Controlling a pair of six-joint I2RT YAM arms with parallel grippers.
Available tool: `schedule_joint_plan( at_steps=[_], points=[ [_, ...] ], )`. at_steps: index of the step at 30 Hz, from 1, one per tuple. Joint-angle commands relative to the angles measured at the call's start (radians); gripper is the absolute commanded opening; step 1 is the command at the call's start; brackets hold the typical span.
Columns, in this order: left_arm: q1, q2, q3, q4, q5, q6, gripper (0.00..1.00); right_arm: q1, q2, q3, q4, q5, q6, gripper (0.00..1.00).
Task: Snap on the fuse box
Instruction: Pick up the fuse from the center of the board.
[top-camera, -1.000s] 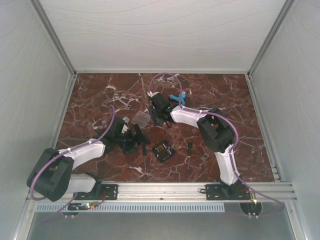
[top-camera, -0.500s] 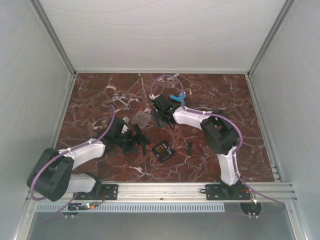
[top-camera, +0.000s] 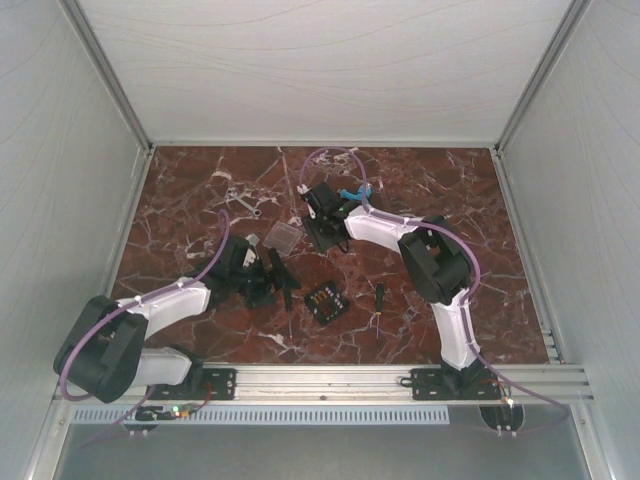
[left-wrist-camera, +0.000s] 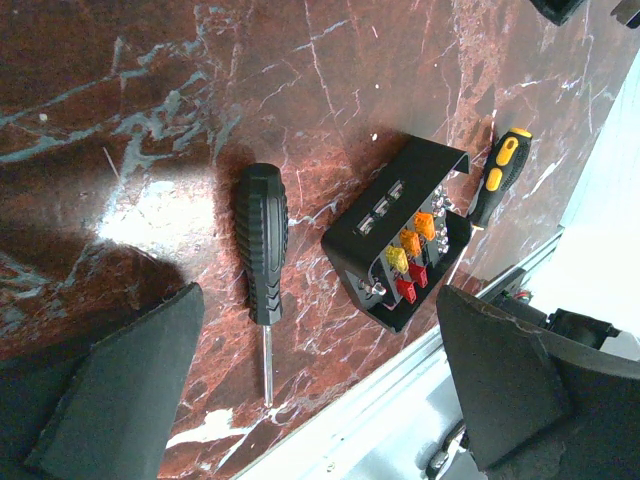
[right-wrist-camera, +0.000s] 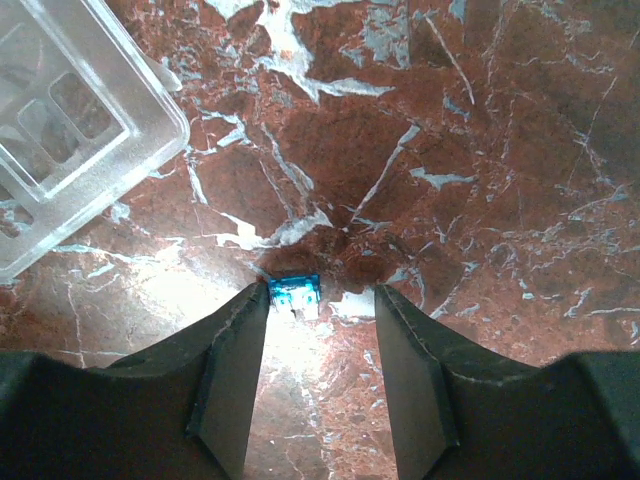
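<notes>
Top external view: fuse box tray (top-camera: 338, 305) lies diamond-wise, open side up; left and right jaws stand spread.

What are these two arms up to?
The right gripper is low over the table, its open jaws either side of a small blue fuse lying loose near the clear lid. The left gripper hangs open and empty above the black fuse tray and a screwdriver. The lid is not on the tray yet.

Left arm (top-camera: 170, 300) and right arm (top-camera: 385, 230): white shells, chunky black joints, looping purple cables (top-camera: 335, 152); right gripper (right-wrist-camera: 322, 292) has black wedge fingers (right-wrist-camera: 230, 380).
</notes>
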Motion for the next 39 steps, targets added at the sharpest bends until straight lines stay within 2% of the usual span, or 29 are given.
schedule_joint_plan(
  at_steps=[1, 7, 28, 39],
  points=[
    [0.003, -0.015, 0.014, 0.01, -0.009, -0.006, 1.0, 0.008, 0.068, 0.026, -0.031, -0.043, 0.005, 0.44],
    [0.004, -0.01, 0.013, 0.012, -0.006, -0.005, 1.0, 0.026, 0.087, 0.04, -0.054, -0.007, 0.005, 0.41],
    [0.003, -0.029, 0.004, 0.017, -0.007, -0.01, 1.0, 0.045, 0.068, 0.038, -0.115, 0.044, 0.055, 0.2],
    [0.002, -0.104, -0.023, 0.112, -0.046, -0.041, 0.94, 0.04, -0.143, -0.081, -0.002, -0.035, 0.141, 0.18]
  ],
)
